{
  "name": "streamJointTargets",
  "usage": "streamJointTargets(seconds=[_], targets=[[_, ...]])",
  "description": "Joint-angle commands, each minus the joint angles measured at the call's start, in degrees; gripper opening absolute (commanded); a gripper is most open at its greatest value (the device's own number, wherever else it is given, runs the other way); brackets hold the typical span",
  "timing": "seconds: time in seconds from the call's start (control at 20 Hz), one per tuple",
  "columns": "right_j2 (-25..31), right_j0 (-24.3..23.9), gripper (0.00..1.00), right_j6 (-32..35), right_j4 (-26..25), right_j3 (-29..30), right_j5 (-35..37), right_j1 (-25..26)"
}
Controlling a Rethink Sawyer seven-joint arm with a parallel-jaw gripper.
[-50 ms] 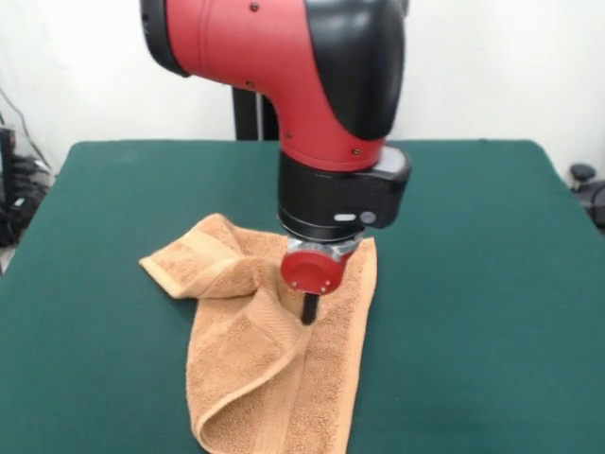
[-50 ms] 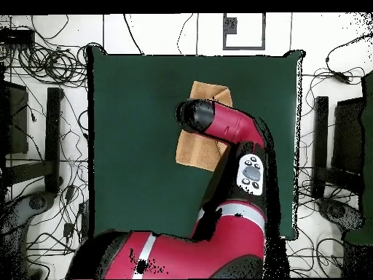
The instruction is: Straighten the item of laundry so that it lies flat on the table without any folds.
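We see a light orange-tan towel (it has a plain woven band along its edge) on a dark green table. The arm is red and black, with a red gripper.

The front camera sat raised and close across the counter, facing the gripper at a downward slant, so the arm filled the upper frame and the towel ran off the bottom edge just below the gripper. The overhead camera hung high and looked straight down, taking in the whole counter with floor and cables on every side; there the arm covered the gripper. Both views shared the counter, the towel and the arm.
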Motion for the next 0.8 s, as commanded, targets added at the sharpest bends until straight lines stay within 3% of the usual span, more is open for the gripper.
streamJointTargets(seconds=[0.05, 0.8], targets=[[8.6, -1.4, 0.00, -10.4, -5.0, 6.8, -1.6, 1.2], [11.6, -4.5, 0.00, -10.2, -11.9, 7.1, -3.4, 1.6]])
